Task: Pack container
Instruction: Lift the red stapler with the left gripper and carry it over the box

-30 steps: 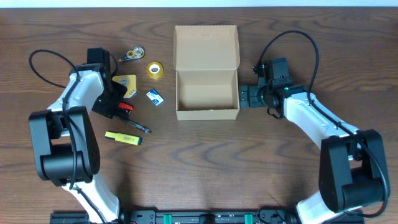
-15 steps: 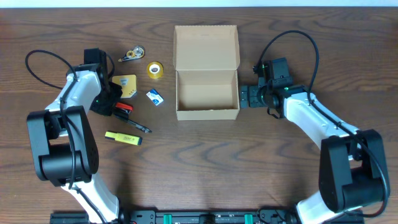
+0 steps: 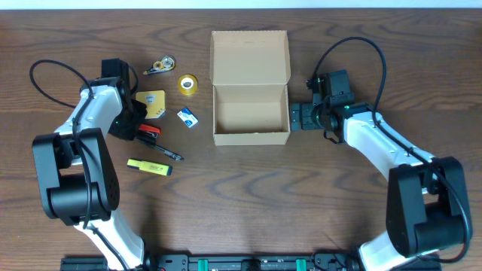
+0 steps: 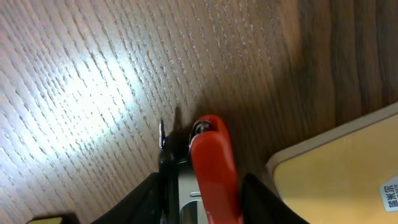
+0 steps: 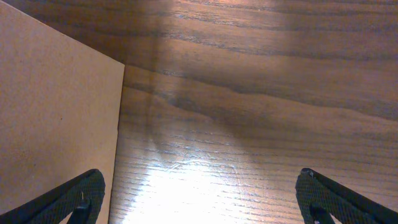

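Observation:
The container (image 3: 251, 137) is a tan cardboard box at the table's middle, open, with its flap lid (image 3: 249, 57) folded back and nothing visible inside. My left gripper (image 3: 138, 129) is left of it, closing on a red and black stapler (image 3: 151, 131) that lies on the table. In the left wrist view the stapler (image 4: 210, 155) sits between the fingers (image 4: 204, 193). My right gripper (image 3: 298, 117) is open and empty, just outside the box's right wall. The right wrist view shows that wall (image 5: 56, 118) beside the spread fingers (image 5: 202, 199).
Stationery lies left of the box: a tape dispenser (image 3: 160, 65), a yellow tape roll (image 3: 187, 84), a yellow note pad (image 3: 154, 103) (also in the left wrist view (image 4: 342, 168)), a small blue and white eraser (image 3: 187, 117), a black pen (image 3: 166, 153), a yellow highlighter (image 3: 149, 166).
My left arm has shifted a little to the left and its fingers have come in on the stapler. The right arm and the box have not moved.

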`<state>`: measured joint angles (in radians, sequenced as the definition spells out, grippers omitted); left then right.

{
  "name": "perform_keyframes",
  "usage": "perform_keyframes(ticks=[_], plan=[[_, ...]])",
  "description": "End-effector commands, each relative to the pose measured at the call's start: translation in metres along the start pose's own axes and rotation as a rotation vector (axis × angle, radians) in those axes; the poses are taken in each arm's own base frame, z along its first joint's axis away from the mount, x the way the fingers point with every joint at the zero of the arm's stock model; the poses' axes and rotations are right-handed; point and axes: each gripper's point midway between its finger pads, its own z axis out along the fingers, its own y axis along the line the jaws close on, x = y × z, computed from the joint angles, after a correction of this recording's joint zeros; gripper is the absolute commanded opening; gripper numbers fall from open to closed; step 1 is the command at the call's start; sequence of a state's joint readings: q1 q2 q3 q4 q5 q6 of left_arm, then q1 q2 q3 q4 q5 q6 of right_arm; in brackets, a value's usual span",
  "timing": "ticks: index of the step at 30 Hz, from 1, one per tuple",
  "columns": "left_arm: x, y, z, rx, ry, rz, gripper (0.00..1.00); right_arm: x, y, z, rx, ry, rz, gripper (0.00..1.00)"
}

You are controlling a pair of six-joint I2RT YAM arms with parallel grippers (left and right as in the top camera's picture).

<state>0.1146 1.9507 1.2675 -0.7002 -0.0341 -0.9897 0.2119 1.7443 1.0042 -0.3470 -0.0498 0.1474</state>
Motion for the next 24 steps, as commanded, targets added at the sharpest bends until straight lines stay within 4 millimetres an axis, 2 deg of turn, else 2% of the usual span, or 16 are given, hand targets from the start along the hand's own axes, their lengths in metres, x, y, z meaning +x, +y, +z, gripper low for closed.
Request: perform_keyframes(ticks=[1, 10, 20, 24], plan=[[-0.006, 0.004, 0.006, -0.031, -0.017, 0.004, 0.41, 0.003, -0.001, 0.003, 0.003, 0.012, -0.013, 0.99], [-0.006, 0.006, 0.011, -0.043, -0.01, 0.002, 0.38, 0.003, -0.001, 0.003, 0.003, 0.012, -0.013, 0.99], [-0.005, 0.006, 0.01, -0.042, -0.006, 0.001, 0.22, 0.003, -0.001, 0.003, 0.003, 0.012, -0.013, 0.99], [-0.011, 0.003, -0.002, -0.04, -0.013, -0.002, 0.16, 0.003, -0.001, 0.003, 0.002, 0.012, -0.013, 0.99]])
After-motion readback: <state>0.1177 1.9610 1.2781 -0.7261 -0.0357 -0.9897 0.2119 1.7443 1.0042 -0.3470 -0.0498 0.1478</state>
